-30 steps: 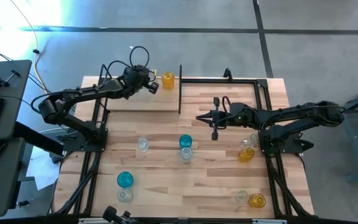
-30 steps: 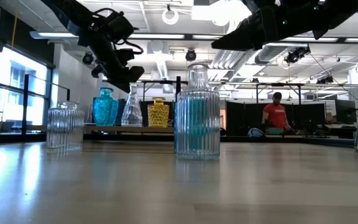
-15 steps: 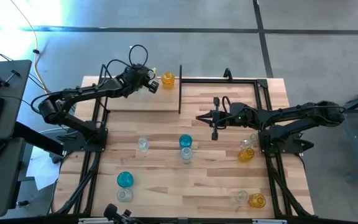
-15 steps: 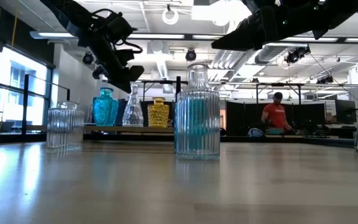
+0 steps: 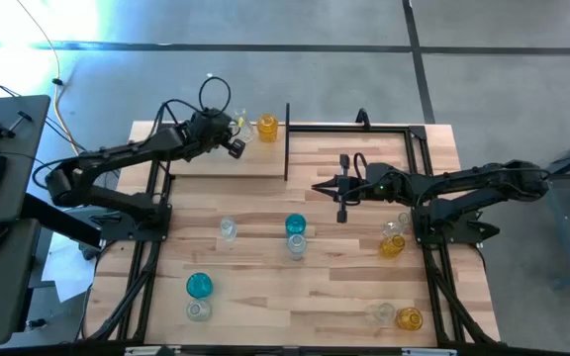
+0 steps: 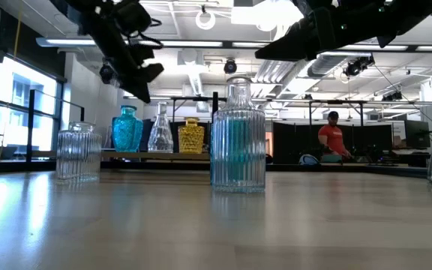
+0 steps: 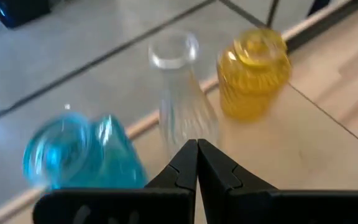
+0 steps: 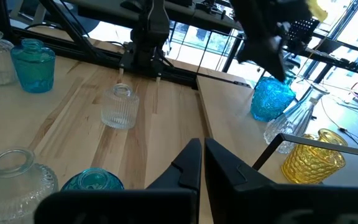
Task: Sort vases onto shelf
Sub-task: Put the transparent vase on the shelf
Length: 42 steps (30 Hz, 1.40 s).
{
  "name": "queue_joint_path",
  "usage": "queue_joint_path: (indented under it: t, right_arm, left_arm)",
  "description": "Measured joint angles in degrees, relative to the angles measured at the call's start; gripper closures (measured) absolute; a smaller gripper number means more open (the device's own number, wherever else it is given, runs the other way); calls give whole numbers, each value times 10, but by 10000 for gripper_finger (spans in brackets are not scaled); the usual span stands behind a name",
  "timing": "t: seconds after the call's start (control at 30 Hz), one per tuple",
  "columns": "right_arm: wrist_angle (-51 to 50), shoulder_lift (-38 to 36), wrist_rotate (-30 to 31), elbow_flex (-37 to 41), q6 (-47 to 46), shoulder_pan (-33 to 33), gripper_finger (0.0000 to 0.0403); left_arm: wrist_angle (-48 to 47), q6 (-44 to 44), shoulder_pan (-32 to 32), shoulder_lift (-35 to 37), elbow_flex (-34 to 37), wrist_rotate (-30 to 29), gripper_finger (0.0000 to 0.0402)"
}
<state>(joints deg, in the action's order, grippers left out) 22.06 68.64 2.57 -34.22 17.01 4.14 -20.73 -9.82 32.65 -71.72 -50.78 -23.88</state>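
Three vases stand in a row on the shelf (image 5: 216, 163) at the far left: teal (image 7: 73, 155), clear (image 7: 182, 93) and amber (image 7: 253, 71). They also show in the low view: teal vase (image 6: 127, 129), clear vase (image 6: 160, 129), amber vase (image 6: 191, 136). My left gripper (image 5: 234, 146) is shut and empty. It hovers above the shelf just short of the clear vase, fingertips (image 7: 197, 146) pointing at it. My right gripper (image 5: 317, 186) hangs shut and empty over the table's middle.
Loose vases stand on the tabletop: a clear one (image 5: 228, 229), a teal (image 5: 296, 224) and clear pair at the middle, teal (image 5: 198, 286) and clear at the near left, clear and amber (image 5: 392, 244) under the right arm, and clear and amber (image 5: 409, 318) at the near right. A black post (image 5: 287, 138) ends the shelf.
My left gripper has shifted a little toward the table's near side, staying shut. The three vases on the shelf stand where they were.
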Motion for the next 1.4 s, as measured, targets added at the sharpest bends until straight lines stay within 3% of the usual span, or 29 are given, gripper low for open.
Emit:
queue_joint_path:
  t: [0.2,0.3,0.53,0.77,1.4]
  right_arm:
    - [0,0,0,0,0,0,402]
    - [0,0,0,0,0,0,402]
    - [0,0,0,0,0,0,402]
    - [0,0,0,0,0,0,402]
    - [0,0,0,0,0,0,402]
  left_arm:
    - [-167,-96,-25,27,2,5,402]
    - [-199,-132,-13,27,22,-13,401]
    - [-162,-135,44,26,66,-39,401]
    - [-101,-92,84,19,71,-27,402]
    - [-45,-55,98,-9,71,-17,401]
